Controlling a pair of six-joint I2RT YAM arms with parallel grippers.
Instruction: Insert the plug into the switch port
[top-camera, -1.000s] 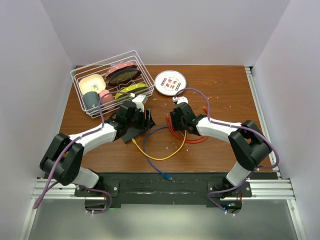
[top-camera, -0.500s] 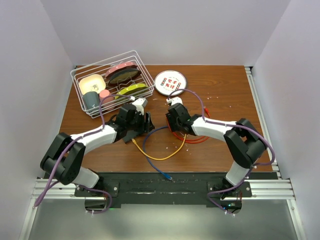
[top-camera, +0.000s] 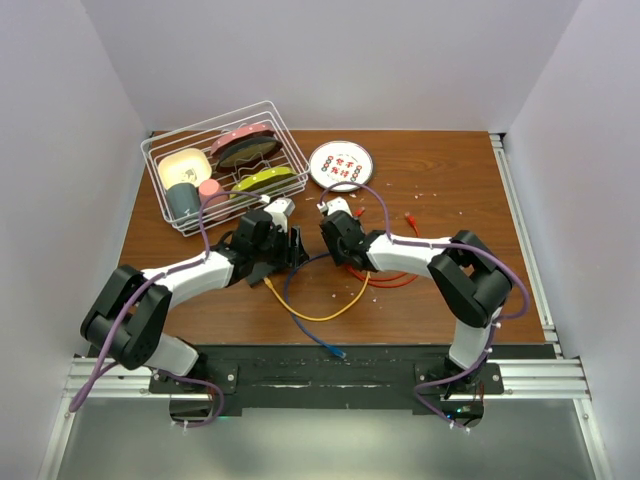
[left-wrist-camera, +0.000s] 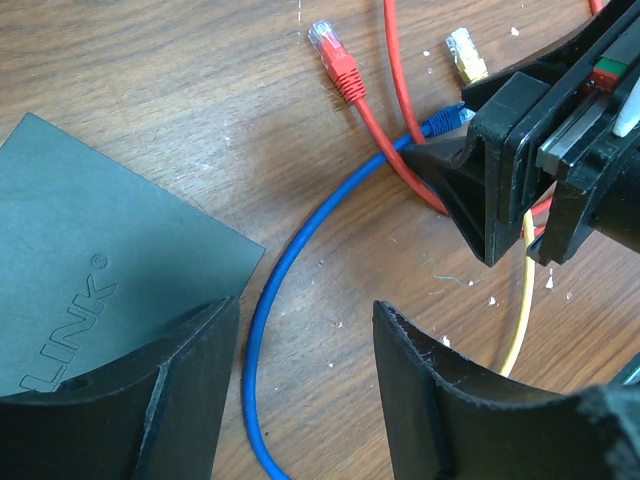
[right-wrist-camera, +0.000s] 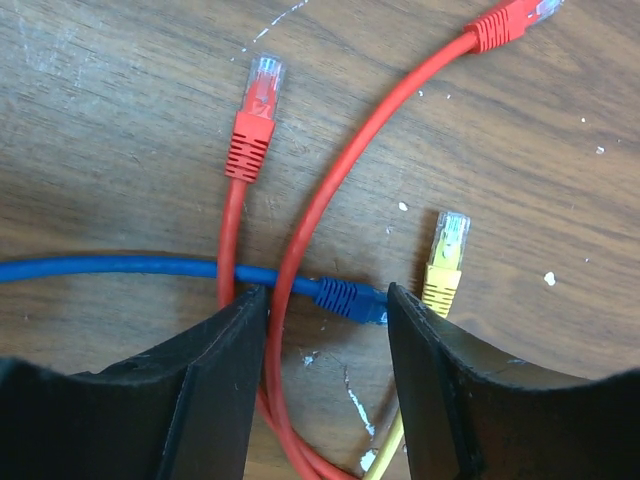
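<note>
Nearest the arm bases, a loose blue plug end (top-camera: 338, 354) lies on the table (top-camera: 450, 170), with the yellow cable (top-camera: 320, 317) looping just beyond it. The blue cable (left-wrist-camera: 290, 260) runs from there up between the two grippers, which face each other mid-table, close but apart. The left gripper (left-wrist-camera: 305, 330) hangs low with its jaws open and holding nothing: they straddle the blue cable, and bare wood shows between them. The switch (left-wrist-camera: 90, 260) lies flat on the table, just beside and partly under the left finger, with its printed top up. The right gripper (right-wrist-camera: 325, 300) is low too, its jaws open on either side of the blue plug (right-wrist-camera: 350, 298), which lies on the wood between the fingertips; I cannot tell whether either pad touches it. A red cable (right-wrist-camera: 330, 170) crosses over the blue one right there. A red plug (right-wrist-camera: 250, 130) and a yellow plug (right-wrist-camera: 445, 260) lie just past it. Farther back sit the white plate (top-camera: 341, 165) and, to its left, a wire rack (top-camera: 290, 150) of dishes.
</note>
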